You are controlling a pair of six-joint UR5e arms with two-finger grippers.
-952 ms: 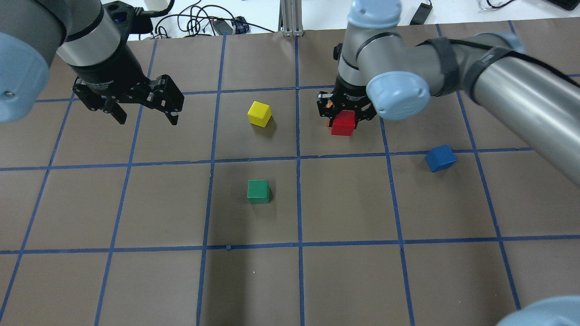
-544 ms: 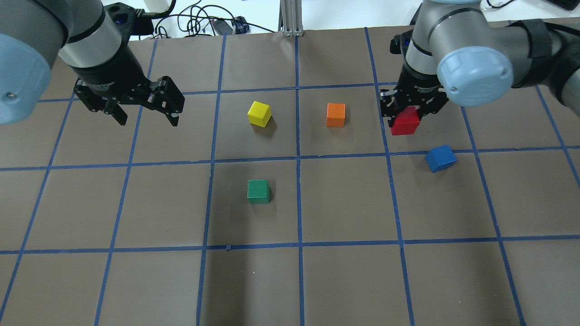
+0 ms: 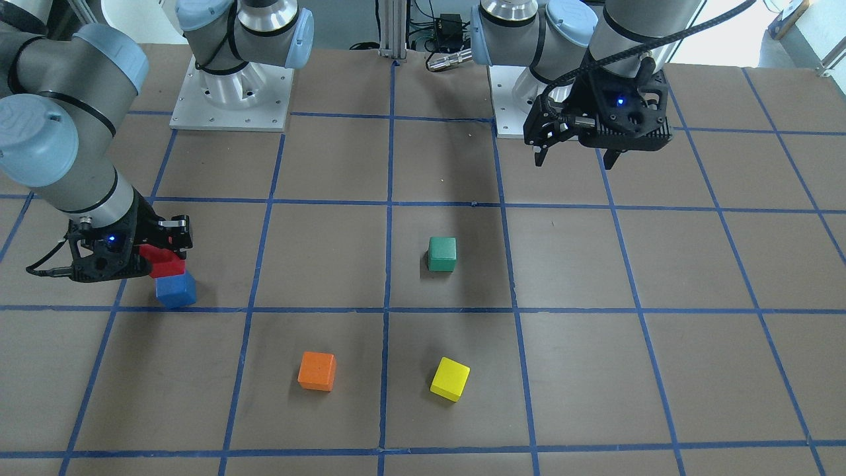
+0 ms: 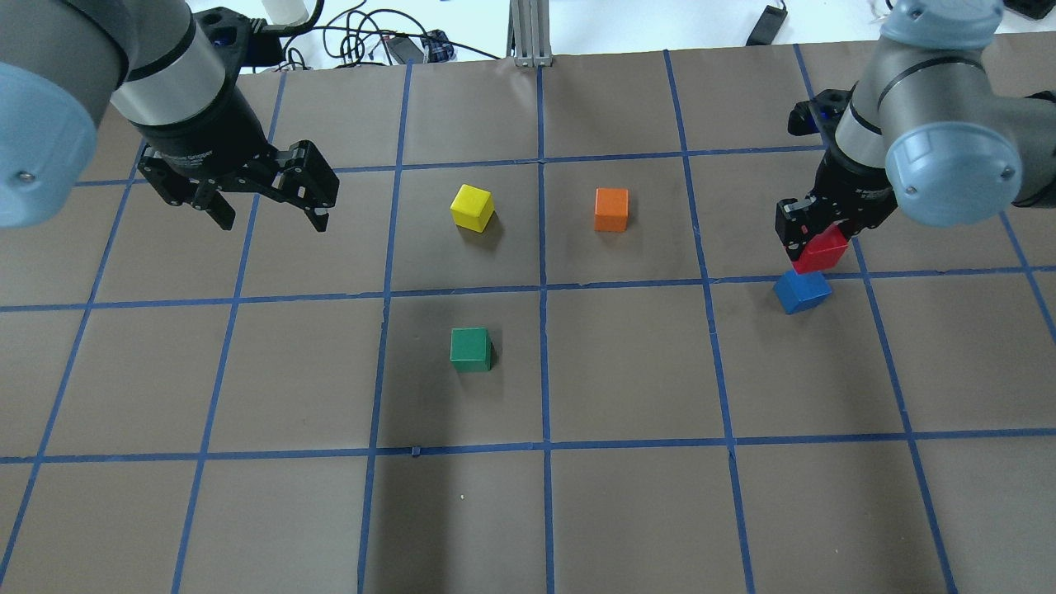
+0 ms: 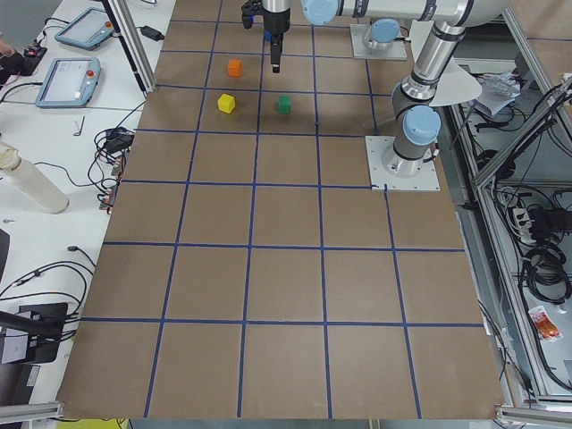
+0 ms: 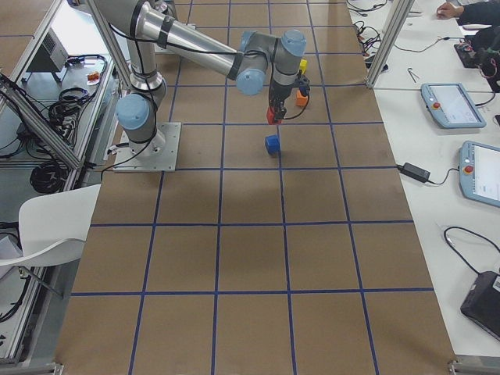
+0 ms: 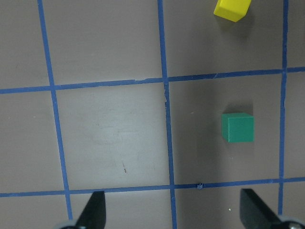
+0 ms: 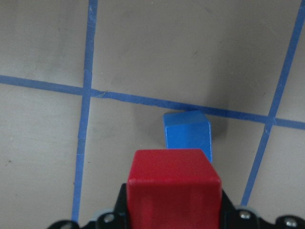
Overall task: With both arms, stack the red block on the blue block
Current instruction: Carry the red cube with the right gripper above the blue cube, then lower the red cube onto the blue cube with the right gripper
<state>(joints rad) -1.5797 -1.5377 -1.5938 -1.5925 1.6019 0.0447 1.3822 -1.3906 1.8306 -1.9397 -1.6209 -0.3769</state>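
Reading the overhead view from left to right.

In the upper left of the frame, the left gripper (image 4: 272,216) is hanging above the table (image 4: 627,511). Its fingers are spread wide and nothing is sitting between them. I am judging it parked there to keep clear of the right gripper (image 4: 813,239). Its wrist view is showing only the green block (image 4: 470,347) and a corner of the yellow block (image 4: 472,206).

Toward the centre, the yellow block, the green block below it and the orange block (image 4: 611,209) are sitting well apart on the table, none of them touched. I am treating these 3 as distractors.

At the right of the frame, the right gripper is pinching the red block (image 4: 822,256) by 2 opposite faces, which is leaving its underside free for placing. The red block is hanging in the air over the blue block (image 4: 802,290). The blue block is resting on the table just beside a blue tape line (image 4: 742,279), turned slightly off the grid. The right side view is showing a clear gap between the 2 cubes.

In the right wrist view the blue block is showing past the red block's far edge. I am therefore judging alignment unfinished: a small shift, perhaps a wrist turn to match the blue block's angle, then a descent before release.
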